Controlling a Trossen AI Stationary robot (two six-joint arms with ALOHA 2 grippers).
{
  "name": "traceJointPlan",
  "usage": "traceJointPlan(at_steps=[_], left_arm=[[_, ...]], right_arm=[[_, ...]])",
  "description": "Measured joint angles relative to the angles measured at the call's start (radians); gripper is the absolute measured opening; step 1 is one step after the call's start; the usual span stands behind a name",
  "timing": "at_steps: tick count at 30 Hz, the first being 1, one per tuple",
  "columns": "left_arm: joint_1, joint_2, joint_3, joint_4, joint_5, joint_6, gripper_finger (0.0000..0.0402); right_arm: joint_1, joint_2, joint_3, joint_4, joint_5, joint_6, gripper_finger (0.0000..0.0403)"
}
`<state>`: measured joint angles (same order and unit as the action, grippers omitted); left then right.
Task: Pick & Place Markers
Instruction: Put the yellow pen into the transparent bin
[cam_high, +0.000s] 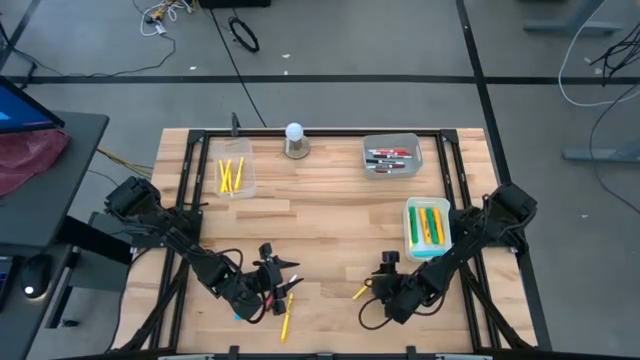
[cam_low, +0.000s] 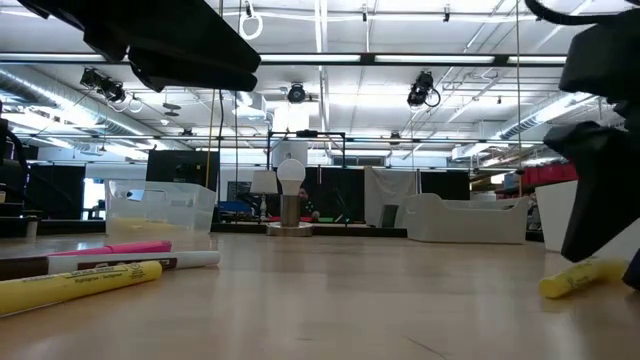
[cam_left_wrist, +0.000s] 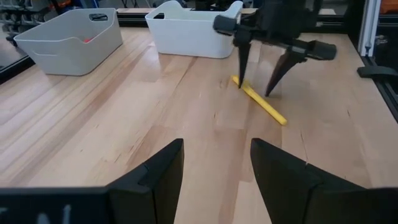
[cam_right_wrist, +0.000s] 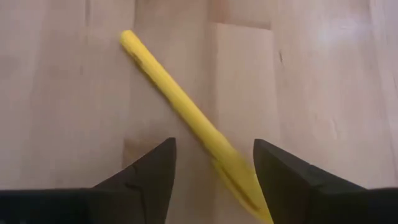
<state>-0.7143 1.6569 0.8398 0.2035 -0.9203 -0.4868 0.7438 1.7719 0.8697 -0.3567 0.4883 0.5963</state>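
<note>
A yellow marker (cam_right_wrist: 180, 102) lies flat on the wooden table. My right gripper (cam_right_wrist: 214, 155) is open and points down over it, one finger on each side; the left wrist view shows those fingers (cam_left_wrist: 255, 90) straddling the marker (cam_left_wrist: 264, 107) near one end. I see no touch. My left gripper (cam_left_wrist: 217, 155) is open and holds nothing, level over the table near its near edge (cam_high: 283, 262). Beside it lie a yellow marker (cam_high: 287, 318) and some pink and white ones (cam_high: 291, 291). In the low view they appear as yellow (cam_low: 80, 285), pink (cam_low: 110, 249) and white (cam_low: 130, 263).
A clear bin (cam_high: 236, 176) holds yellow markers at the far left. A grey bin (cam_high: 391, 156) with red and dark markers stands at the far right. A white bin (cam_high: 428, 226) with green and yellow markers sits by the right arm. A white knob on a grey base (cam_high: 294, 139) stands at the far edge.
</note>
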Motion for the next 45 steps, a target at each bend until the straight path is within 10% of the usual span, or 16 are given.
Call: traceJointPlan(at_steps=[15, 24, 35, 45], left_arm=[[0.0, 0.0, 0.0, 0.0, 0.001, -0.001, 0.0193], [0.004, 0.0, 0.0, 0.009, 0.02, 0.007, 0.0193], [0.094, 0.116, 0.002, 0.297, 0.385, 0.242, 0.0193], [0.136, 0.185, 0.001, 0.314, 0.391, 0.158, 0.0193]], right_arm=[[-0.012, -0.021, -0.251, 0.417, -0.054, -0.054, 0.0037], [-0.026, -0.025, -0.099, 0.398, 0.03, -0.197, 0.0034], [-0.12, 0.049, 0.118, 0.392, 0.058, -0.377, 0.0001], [-0.167, 0.053, 0.127, 0.308, 0.017, -0.259, 0.0011]])
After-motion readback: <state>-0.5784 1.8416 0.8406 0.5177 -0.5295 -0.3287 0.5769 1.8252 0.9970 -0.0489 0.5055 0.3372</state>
